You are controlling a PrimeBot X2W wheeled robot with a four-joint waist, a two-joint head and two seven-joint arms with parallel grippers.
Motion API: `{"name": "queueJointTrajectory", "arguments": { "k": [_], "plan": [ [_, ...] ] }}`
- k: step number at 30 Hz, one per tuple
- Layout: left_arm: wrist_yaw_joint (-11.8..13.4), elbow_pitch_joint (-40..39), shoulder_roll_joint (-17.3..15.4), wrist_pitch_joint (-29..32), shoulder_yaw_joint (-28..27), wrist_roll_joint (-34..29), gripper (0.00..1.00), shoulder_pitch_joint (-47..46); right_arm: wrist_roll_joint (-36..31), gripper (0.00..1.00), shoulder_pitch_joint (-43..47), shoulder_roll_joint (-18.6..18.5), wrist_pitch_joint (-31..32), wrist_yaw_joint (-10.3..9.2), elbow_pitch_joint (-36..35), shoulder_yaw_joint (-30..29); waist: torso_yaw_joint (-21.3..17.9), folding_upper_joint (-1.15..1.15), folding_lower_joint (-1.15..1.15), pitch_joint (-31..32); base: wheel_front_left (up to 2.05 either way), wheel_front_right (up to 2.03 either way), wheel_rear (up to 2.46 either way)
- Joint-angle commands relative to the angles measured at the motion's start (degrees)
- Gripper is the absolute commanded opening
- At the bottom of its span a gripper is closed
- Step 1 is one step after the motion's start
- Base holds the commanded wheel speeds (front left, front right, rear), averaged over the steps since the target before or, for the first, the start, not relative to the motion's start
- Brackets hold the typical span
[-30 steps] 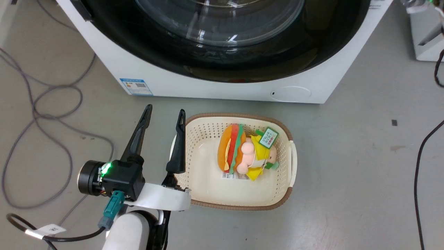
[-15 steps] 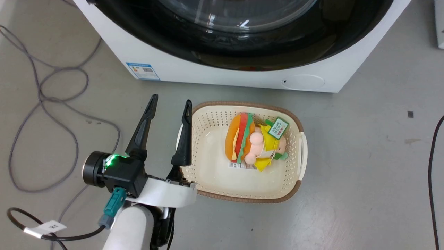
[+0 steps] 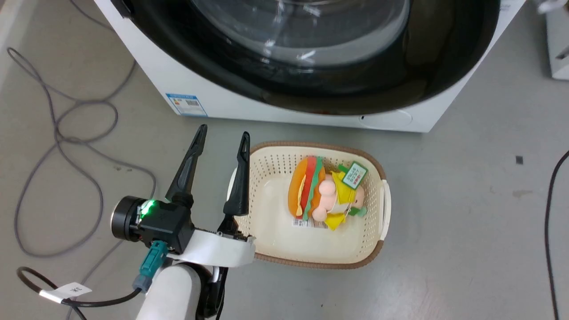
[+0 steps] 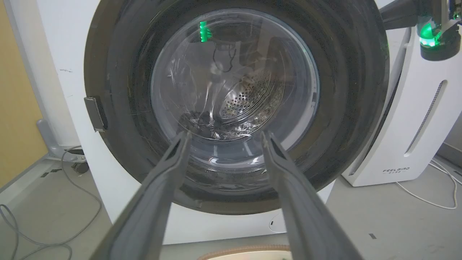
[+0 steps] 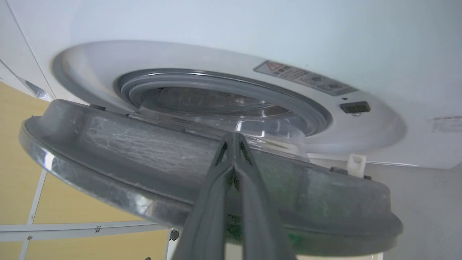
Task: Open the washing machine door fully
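Note:
The washing machine [image 3: 209, 95] is a big white front-loader at the top of the head view. Its washing machine door [image 3: 222, 75], glossy black around a bulging glass bowl, stands ajar. From the right wrist view I see the door's grey inner face [image 5: 144, 151], with the blue-grey gasket [image 5: 306, 112] and the white front [image 5: 216, 36] behind it. My right gripper [image 5: 234, 139] is shut and empty, its tips against that inner face. My left gripper [image 3: 223, 132] hangs open and empty above the floor, facing the door [image 4: 119, 108] from a distance, fingertips [image 4: 186, 134] apart.
A cream basket [image 3: 378, 209] holding a plush burger toy [image 3: 306, 191] sits on the floor right of my left gripper. Grey cables [image 3: 58, 138] loop on the floor at left. A black cable [image 3: 549, 213] runs at right. A white FEELBIRD appliance [image 4: 415, 137] stands beside the machine.
The head camera has shifted. The door's lower edge now overlaps the round filter cap, which showed whole a second ago. My left gripper stays open in the same pose.

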State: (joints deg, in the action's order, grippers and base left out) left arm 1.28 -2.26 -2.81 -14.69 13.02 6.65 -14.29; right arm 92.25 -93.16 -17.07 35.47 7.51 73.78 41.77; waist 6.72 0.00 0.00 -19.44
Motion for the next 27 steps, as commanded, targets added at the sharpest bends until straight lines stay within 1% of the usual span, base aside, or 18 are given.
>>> {"name": "queueJointTrajectory", "arguments": {
  "k": [1,11,20,27],
  "plan": [
    [-0.21,0.19,-0.07,-0.30,0.05,-0.31,1.00,0.38,0.27,0.00,1.61,0.95,0.38,-0.02,0.17,0.28,-0.04,0.00,0.00,0.69,0.00,0.00,0.00],
    [-1.18,1.89,-0.07,-0.30,0.62,-0.88,1.00,3.21,1.52,0.00,7.75,2.66,0.50,-0.02,0.17,-0.25,0.56,0.00,0.00,5.66,0.00,0.00,0.00],
    [-2.32,3.90,-0.12,-0.30,1.10,-1.99,1.00,6.54,2.68,0.00,14.70,5.18,0.52,-0.02,0.00,-0.74,1.78,0.00,0.00,11.10,0.00,0.00,0.00],
    [-2.68,5.41,-1.07,-0.30,1.04,-3.02,1.00,9.41,3.21,0.00,20.90,5.81,2.66,-0.02,-3.75,-0.61,2.76,0.00,0.00,14.68,0.00,0.00,0.00]
  ]
}}
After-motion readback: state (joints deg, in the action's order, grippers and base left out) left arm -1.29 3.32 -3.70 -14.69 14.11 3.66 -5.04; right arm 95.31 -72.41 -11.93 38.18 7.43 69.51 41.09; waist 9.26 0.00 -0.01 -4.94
